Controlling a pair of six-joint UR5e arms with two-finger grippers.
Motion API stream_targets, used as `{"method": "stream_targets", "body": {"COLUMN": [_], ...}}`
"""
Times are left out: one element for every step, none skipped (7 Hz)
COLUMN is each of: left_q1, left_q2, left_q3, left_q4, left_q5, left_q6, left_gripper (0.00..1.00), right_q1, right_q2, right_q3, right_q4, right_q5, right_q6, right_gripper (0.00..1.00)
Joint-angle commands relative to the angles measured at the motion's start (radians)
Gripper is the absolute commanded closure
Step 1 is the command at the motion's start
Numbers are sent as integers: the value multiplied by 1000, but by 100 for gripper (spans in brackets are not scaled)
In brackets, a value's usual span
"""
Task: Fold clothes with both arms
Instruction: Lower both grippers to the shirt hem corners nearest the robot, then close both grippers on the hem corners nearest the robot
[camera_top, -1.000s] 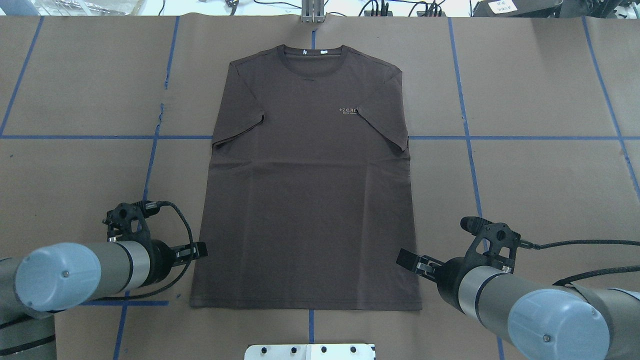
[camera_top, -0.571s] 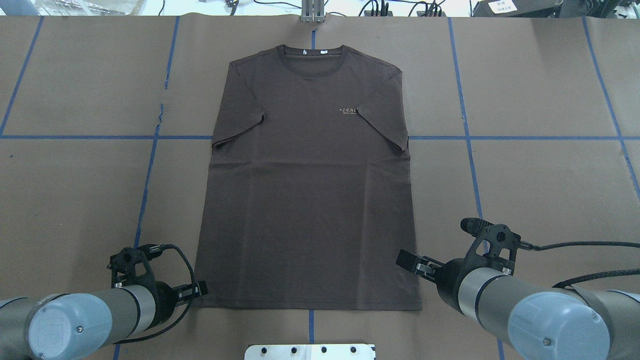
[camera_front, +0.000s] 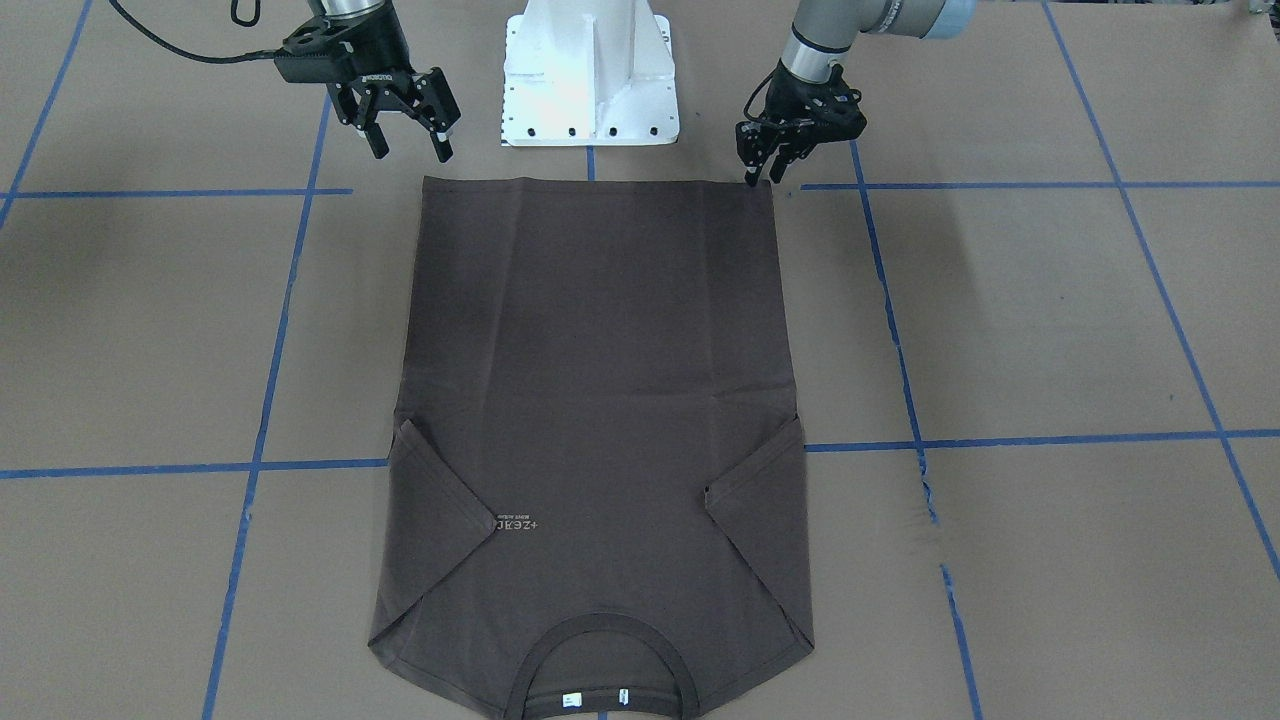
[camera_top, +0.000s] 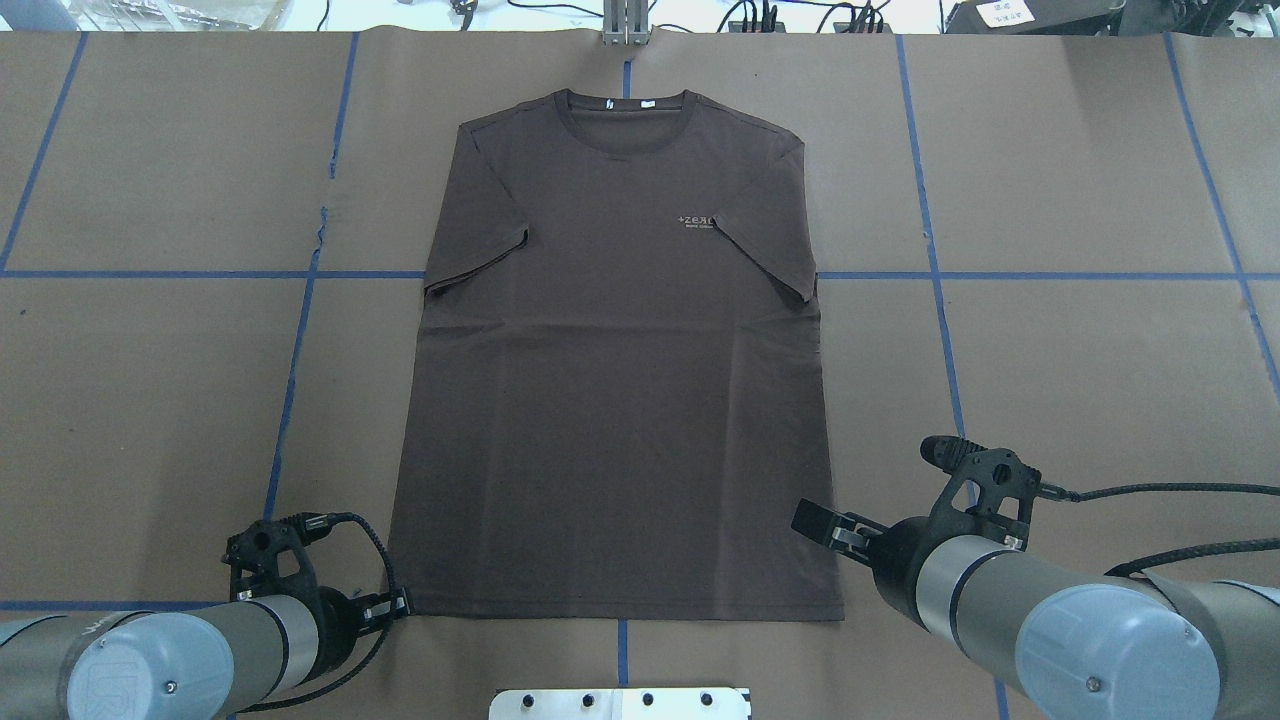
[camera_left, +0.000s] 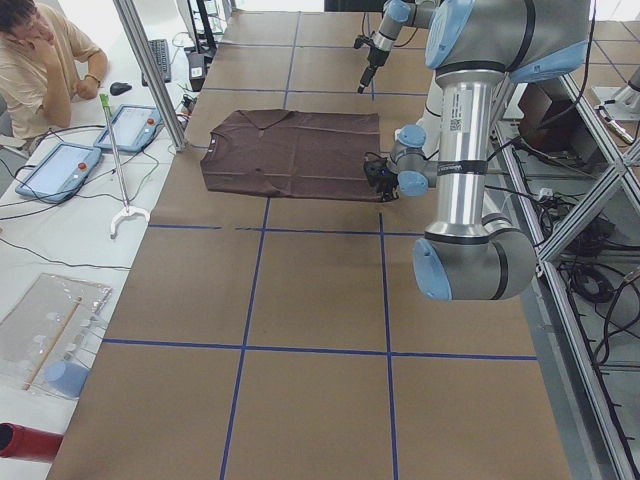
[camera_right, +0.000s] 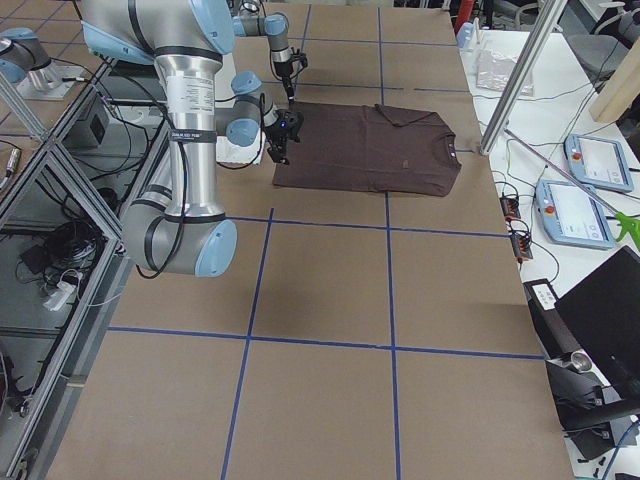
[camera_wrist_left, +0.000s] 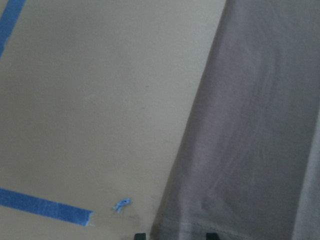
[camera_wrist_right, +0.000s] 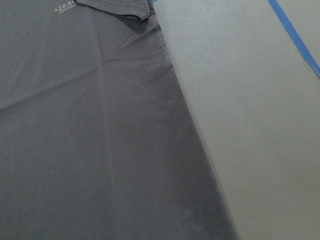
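One dark brown T-shirt (camera_top: 610, 400) lies flat on the paper-covered table (camera_top: 1050, 350). Two grippers are at its near hem. The left gripper (camera_front: 763, 176) is unclenched, straddling one corner. The right gripper (camera_front: 412, 150) is spread wide beside the other. The collar (camera_top: 622, 100) lies farthest.

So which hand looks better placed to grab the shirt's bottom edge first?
Left, probably. The left hand sits right at the near hem corner of the T-shirt, and its wrist camera shows the fingertips either side of that edge. The right hand hangs open, short of its corner.
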Motion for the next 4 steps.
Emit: {"method": "stream_targets", "body": {"left_q1": [1, 1, 2, 2], "left_q2": [-6, -6, -6, -7], "left_q3": [1, 1, 4, 7], "left_q4": [12, 12, 12, 14], "left_q5": [-6, -7, -7, -7], "left_q6": [6, 9, 10, 12], "left_gripper": [53, 53, 53, 53], "right_q1": [0, 0, 0, 0], "right_q2": [1, 2, 2, 2], "right_q3": [0, 0, 2, 2], "right_q4": [0, 0, 0, 0], "right_q5": [0, 0, -2, 0], "right_q6": [0, 0, 0, 0], "right_gripper": [0, 0, 0, 0]}}
